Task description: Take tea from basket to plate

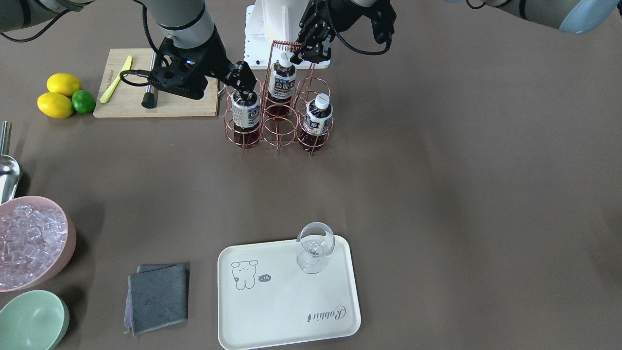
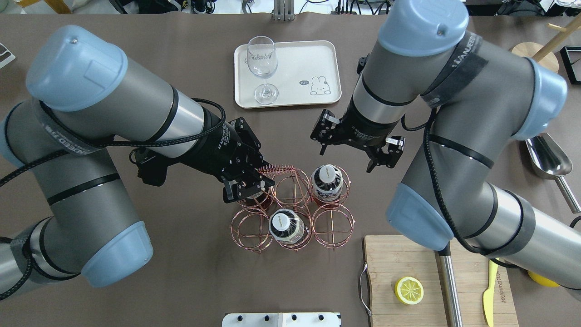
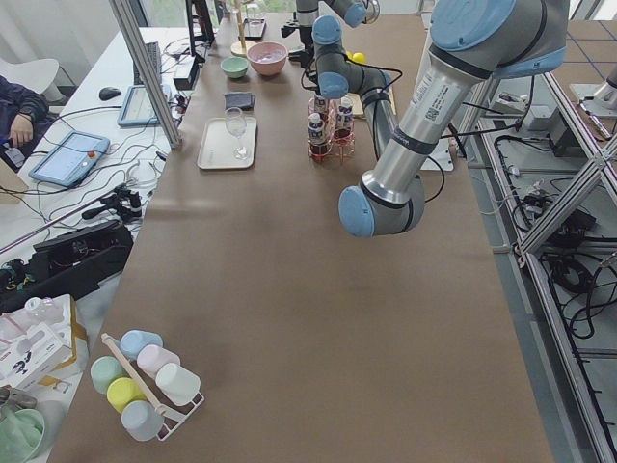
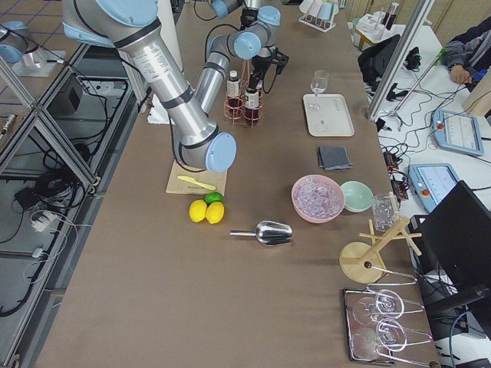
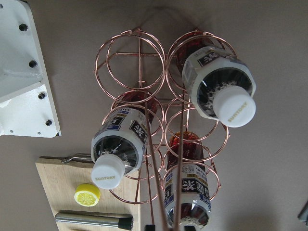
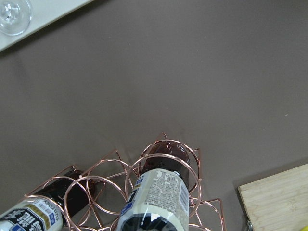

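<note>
Tea bottle (image 1: 245,115), dark red-brown under a white and blue label, stands upright in a corner cell of the copper wire basket (image 1: 278,138), in the row away from the robot, on its right. Two like bottles (image 1: 283,80) (image 1: 316,120) fill other cells. The right gripper (image 2: 347,160) hangs over the first bottle's cap with its jaws spread wide. The left gripper (image 2: 248,188) sits at one end of the coil-wound handle (image 2: 278,170); whether it clamps the coil cannot be told.

The cream tray (image 1: 291,311) lies well apart, farther out from the robot, with a stemmed glass (image 1: 316,253) standing at one corner.

A matte brown cover (image 1: 437,194) runs the whole length of the long table. Also on it are a wooden cutting board (image 1: 121,107), a pink bowl of ice (image 4: 317,198), a steel scoop (image 4: 265,232) and a rack of pastel cups (image 3: 145,381).

Aluminium frame posts (image 3: 145,68) edge the table. Beside it, a side desk holds tablets (image 3: 67,154) and cables, and a person's sleeve (image 3: 14,101) rests there.
</note>
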`<control>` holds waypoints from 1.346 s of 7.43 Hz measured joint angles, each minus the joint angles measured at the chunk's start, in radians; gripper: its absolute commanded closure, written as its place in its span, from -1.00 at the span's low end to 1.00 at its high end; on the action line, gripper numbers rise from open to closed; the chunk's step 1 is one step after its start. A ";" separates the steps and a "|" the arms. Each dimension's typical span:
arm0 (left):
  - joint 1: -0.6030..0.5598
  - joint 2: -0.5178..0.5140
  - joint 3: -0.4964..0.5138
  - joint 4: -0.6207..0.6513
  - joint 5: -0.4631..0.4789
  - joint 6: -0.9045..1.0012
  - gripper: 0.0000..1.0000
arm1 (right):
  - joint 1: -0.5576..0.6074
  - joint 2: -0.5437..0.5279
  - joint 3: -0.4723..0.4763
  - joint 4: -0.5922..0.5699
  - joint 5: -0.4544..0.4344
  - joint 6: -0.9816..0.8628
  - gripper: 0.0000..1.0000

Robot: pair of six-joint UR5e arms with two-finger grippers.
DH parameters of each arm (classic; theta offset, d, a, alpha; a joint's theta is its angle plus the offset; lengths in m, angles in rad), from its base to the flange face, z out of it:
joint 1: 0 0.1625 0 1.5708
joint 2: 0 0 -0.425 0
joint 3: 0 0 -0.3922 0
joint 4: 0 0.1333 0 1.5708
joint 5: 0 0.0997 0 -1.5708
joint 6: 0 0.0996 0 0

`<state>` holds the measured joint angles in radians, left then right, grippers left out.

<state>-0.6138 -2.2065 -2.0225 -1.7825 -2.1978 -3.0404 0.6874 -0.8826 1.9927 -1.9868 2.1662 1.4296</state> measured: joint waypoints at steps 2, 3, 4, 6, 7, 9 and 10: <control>0.000 0.000 0.001 0.000 0.000 0.000 1.00 | -0.051 0.019 -0.011 -0.035 -0.053 0.000 -0.81; 0.000 0.000 0.002 0.000 0.000 0.000 1.00 | -0.057 0.031 -0.028 -0.040 -0.062 0.000 -0.65; 0.000 0.002 0.000 0.000 0.000 -0.001 1.00 | -0.060 0.051 -0.049 -0.045 -0.068 0.000 -0.52; -0.001 0.006 -0.001 -0.004 0.000 -0.001 1.00 | -0.065 0.069 -0.068 -0.052 -0.071 0.000 -0.33; 0.000 0.007 -0.001 -0.005 0.000 -0.001 1.00 | -0.075 0.068 -0.070 -0.055 -0.073 0.000 -0.22; 0.000 0.007 -0.001 -0.006 0.000 0.000 1.00 | -0.087 0.064 -0.068 -0.058 -0.075 0.000 -0.10; 0.000 0.007 -0.001 -0.006 0.000 0.000 1.00 | -0.088 0.064 -0.067 -0.058 -0.074 0.000 0.03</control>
<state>-0.6142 -2.1996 -2.0234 -1.7885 -2.1982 -3.0404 0.5992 -0.8187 1.9258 -2.0448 2.0922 1.4297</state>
